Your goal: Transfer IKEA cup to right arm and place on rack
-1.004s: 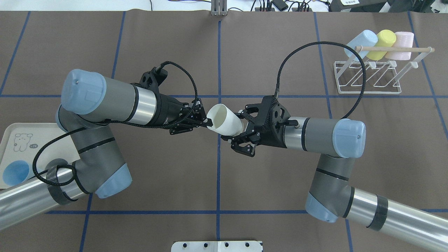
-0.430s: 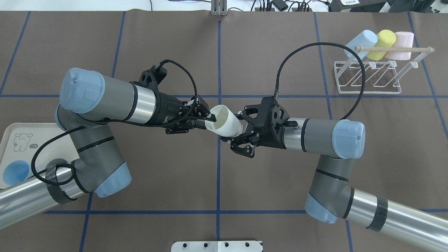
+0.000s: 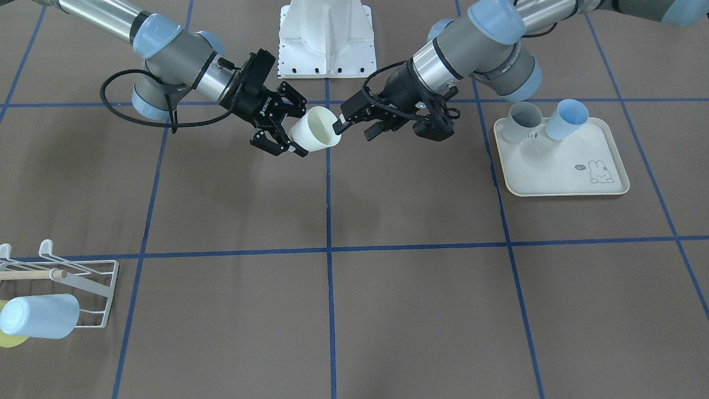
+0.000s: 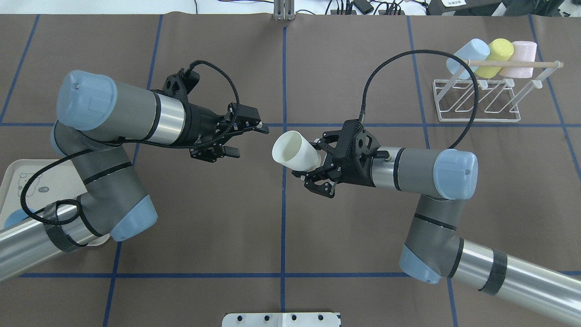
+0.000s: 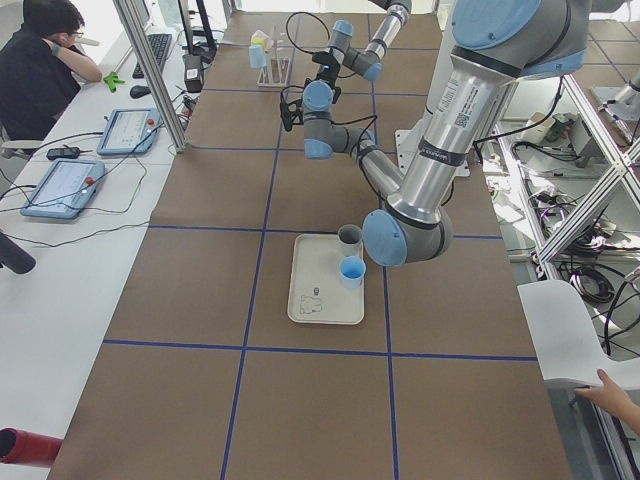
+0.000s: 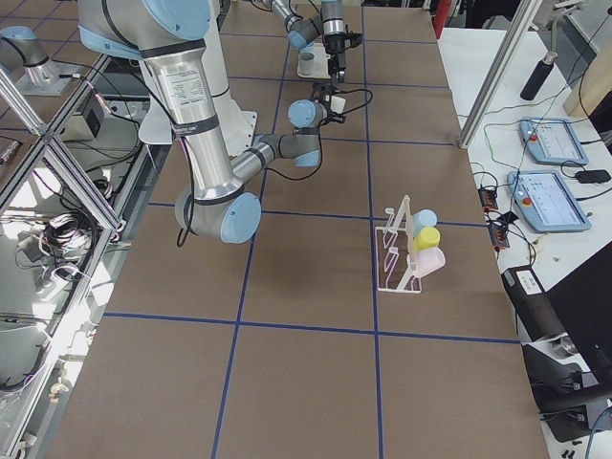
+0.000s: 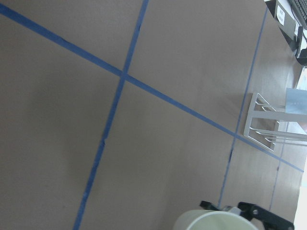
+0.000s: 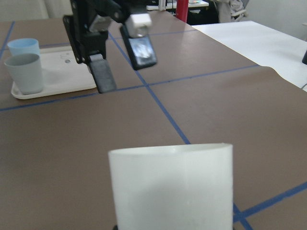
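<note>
Right fingers [image 4: 305, 175] snug around plain white tapered cup [image 4: 292, 152]; left fingers [image 4: 262, 129] apart, empty.

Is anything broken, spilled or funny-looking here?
Nothing stands out. The white cup lies sideways in mid-air, but the right pincer grips its base. Three cups lean on the rack, and two cups stand upright on the tray. No spills or damage show.
</note>
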